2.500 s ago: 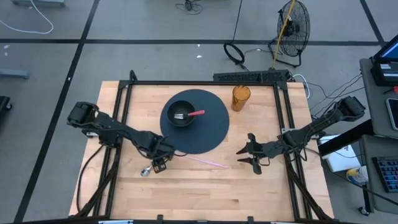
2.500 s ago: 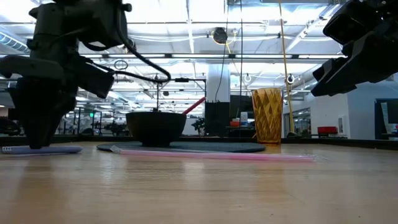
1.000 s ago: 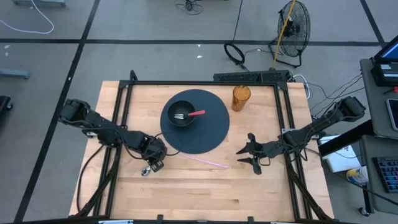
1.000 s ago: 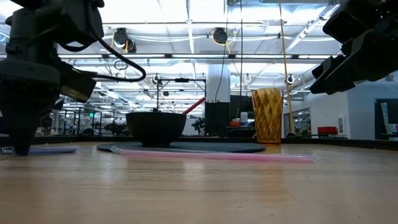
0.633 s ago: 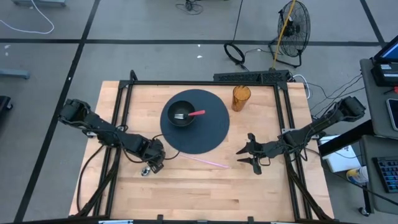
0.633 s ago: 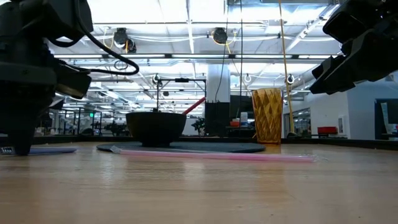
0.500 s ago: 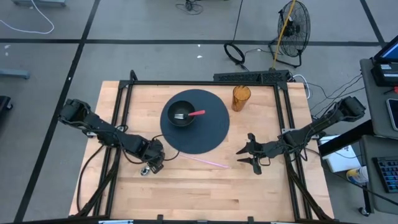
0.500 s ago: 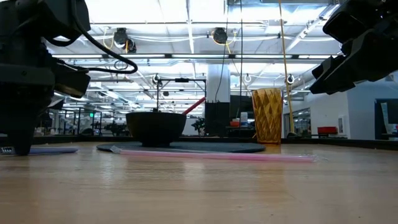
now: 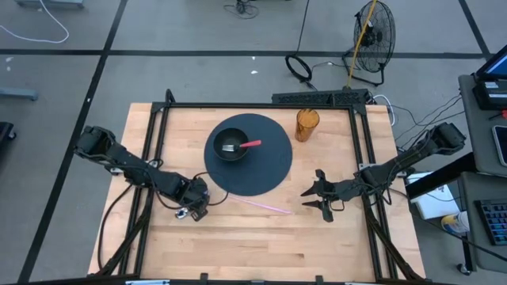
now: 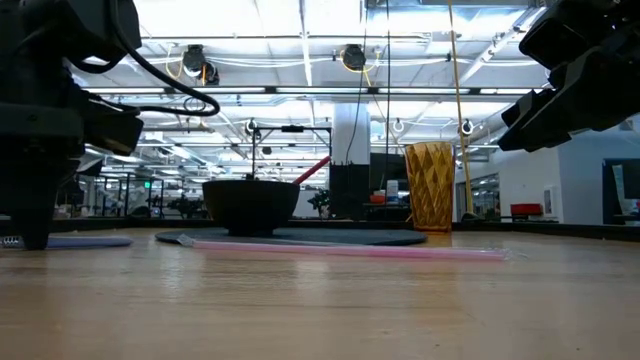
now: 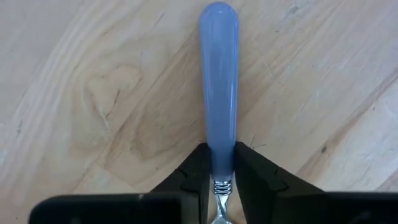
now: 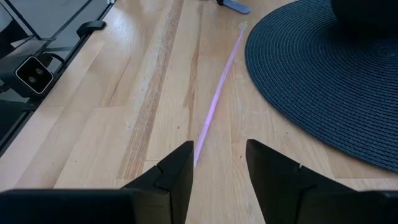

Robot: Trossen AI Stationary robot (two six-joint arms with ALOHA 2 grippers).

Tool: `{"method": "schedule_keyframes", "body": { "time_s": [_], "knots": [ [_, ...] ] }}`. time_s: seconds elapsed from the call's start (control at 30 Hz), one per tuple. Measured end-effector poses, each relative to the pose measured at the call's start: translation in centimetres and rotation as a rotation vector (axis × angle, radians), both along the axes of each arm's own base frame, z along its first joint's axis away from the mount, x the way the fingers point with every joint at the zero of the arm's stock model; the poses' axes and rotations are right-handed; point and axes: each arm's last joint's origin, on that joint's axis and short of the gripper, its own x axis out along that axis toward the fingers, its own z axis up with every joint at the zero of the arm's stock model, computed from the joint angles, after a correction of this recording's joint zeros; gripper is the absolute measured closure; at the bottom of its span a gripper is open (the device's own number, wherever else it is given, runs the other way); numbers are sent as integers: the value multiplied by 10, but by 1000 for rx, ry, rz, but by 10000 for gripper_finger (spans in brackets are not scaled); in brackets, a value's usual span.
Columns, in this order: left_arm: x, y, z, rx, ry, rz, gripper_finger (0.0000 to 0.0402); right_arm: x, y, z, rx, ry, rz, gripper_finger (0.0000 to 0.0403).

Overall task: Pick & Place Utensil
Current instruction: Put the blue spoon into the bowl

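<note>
The left gripper (image 11: pixel 220 180) pinches the blue-handled utensil (image 11: pixel 218 81) low on its handle, flat on the wood just beside the round mat (image 9: pixel 273 170), probably for lifting. The right gripper (image 12: pixel 219 165), parted and empty, waits across that mat.

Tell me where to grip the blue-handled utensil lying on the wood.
Grip the blue plastic-handled metal utensil at the handle's neck end, just above the metal collar, coming straight down. It lies flat, and the left claw already straddles that narrow part there, a finger on each side.
</note>
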Motion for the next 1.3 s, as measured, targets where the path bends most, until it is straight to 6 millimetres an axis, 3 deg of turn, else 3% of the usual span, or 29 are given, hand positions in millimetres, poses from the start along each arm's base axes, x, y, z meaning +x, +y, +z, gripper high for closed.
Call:
{"method": "schedule_keyframes", "body": {
  "time_s": [0.3, 0.53, 0.73, 0.97, 1.3],
  "knots": [
    [1, -4, 4, 34, -11, -38, 357, 0, 0, 0, 0, 0, 0, 261],
    [5, -5, 8, 48, -25, -65, 335, 0, 0, 0, 0, 0, 0, 261],
    [9, -6, 14, 62, -35, -97, 357, 0, 0, 0, 0, 0, 0, 261],
    [11, -6, 15, 94, -50, -106, 341, 0, 0, 0, 0, 0, 0, 261],
    [8, -10, 16, 145, -68, -112, 359, 0, 0, 0, 0, 0, 0, 261]
  ]
}}
